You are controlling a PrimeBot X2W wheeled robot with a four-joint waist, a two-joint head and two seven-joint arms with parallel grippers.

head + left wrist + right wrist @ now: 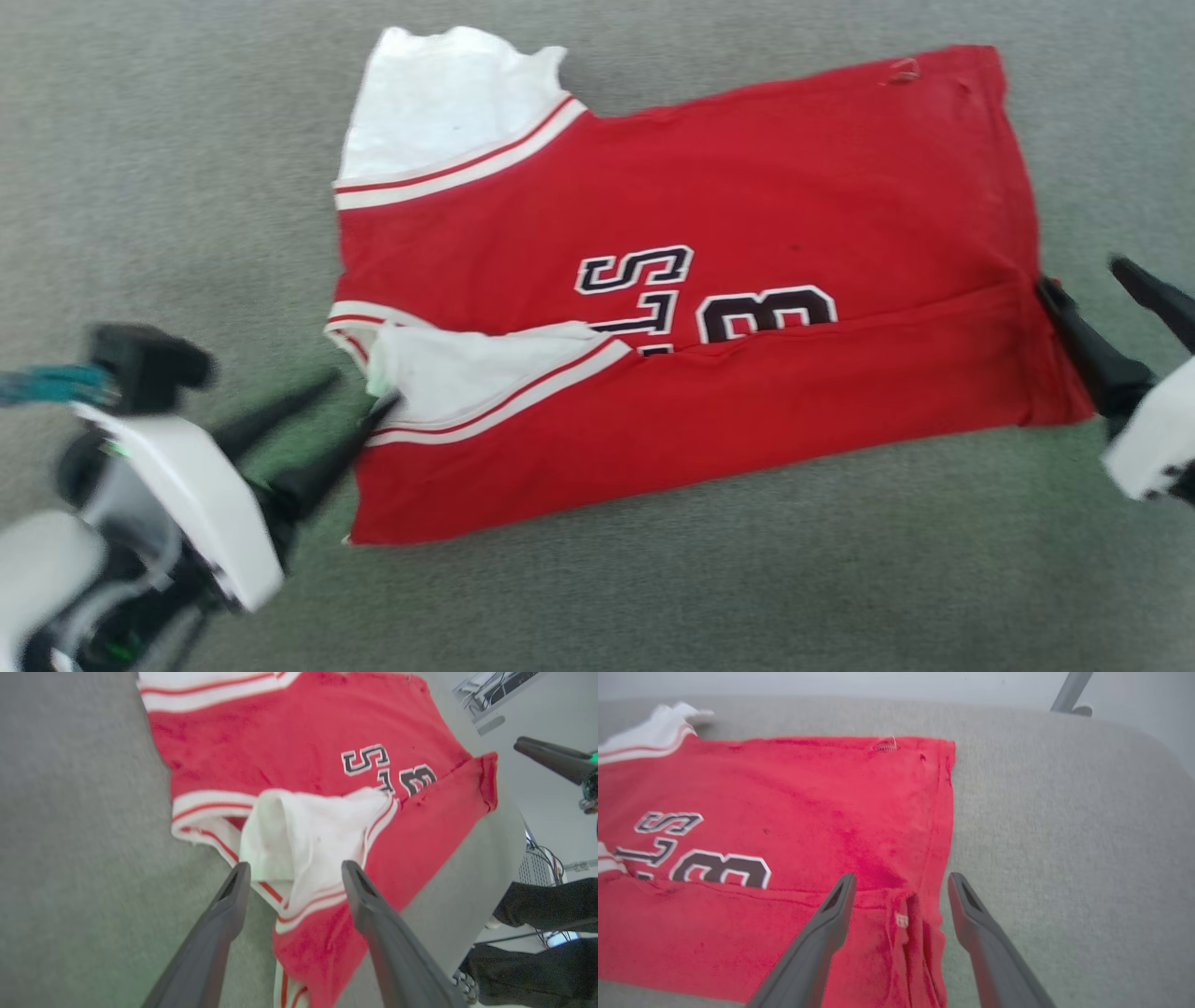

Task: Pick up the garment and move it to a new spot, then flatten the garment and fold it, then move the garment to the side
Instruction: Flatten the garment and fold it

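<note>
Garment is laid out on a grey fabric-covered surface, in the middle of the head view. Its neck end is turned toward 9 o'clock and its hem toward 3 o'clock. The long edge at 6 o'clock is folded up over the red body, so that the lower part of the black print is covered by it. One white sleeve is spread flat at 11 o'clock. The other sleeve is doubled over onto the folded strip at 8 o'clock of the shirt.

The left gripper is seen at 8 o'clock, tilted low, with its two dark fingers held wide apart. In the left wrist view the doubled sleeve and its striped trim are framed between the two fingers, with nothing clamped. One fingertip is seen against the sleeve's edge in the head view.

The right gripper is placed at 3 o'clock, at the hem end of the fold, and is likewise spread wide. In the right wrist view the rumpled hem corner with a small white tag is seen between its fingers. One finger is over red cloth and the other over the grey surface. No cloth is held by it.
</note>
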